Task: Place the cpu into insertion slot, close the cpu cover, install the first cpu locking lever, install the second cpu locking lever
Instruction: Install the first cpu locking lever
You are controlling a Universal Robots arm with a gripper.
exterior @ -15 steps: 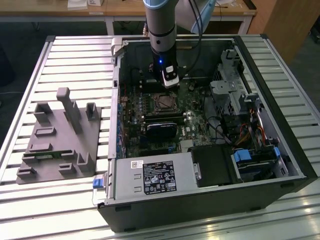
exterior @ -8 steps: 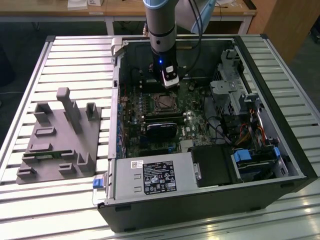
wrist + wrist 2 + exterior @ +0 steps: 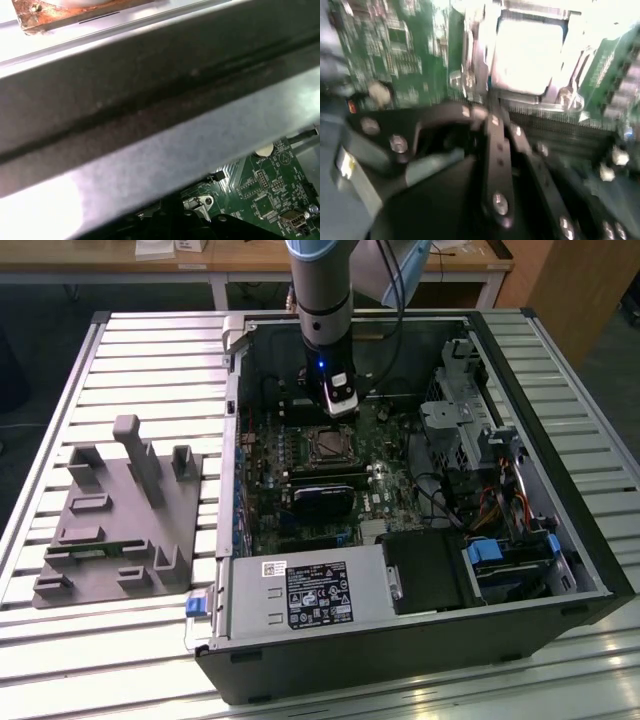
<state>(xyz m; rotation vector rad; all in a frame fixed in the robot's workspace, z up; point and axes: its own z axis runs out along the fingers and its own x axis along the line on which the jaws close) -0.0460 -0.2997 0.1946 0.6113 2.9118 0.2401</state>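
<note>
Open computer case [image 3: 420,640] lying on a slatted metal counter [image 3: 150,370]. The arm reaches down into the case; gripper [image 3: 341,412] hovers just above the motherboard [image 3: 270,470], at the far edge of the insertion slot [image 3: 329,444]. Fingers [image 3: 497,150] look drawn close together with nothing between them, though I cannot tell for certain.

In the second wrist view the cpu [image 3: 527,55] lies flat in the socket, face up, its edges square with the silver cpu cover [image 3: 570,95] framing it. A grey fixture [image 3: 120,520] stands on the counter at the exterior view's left, well apart.
</note>
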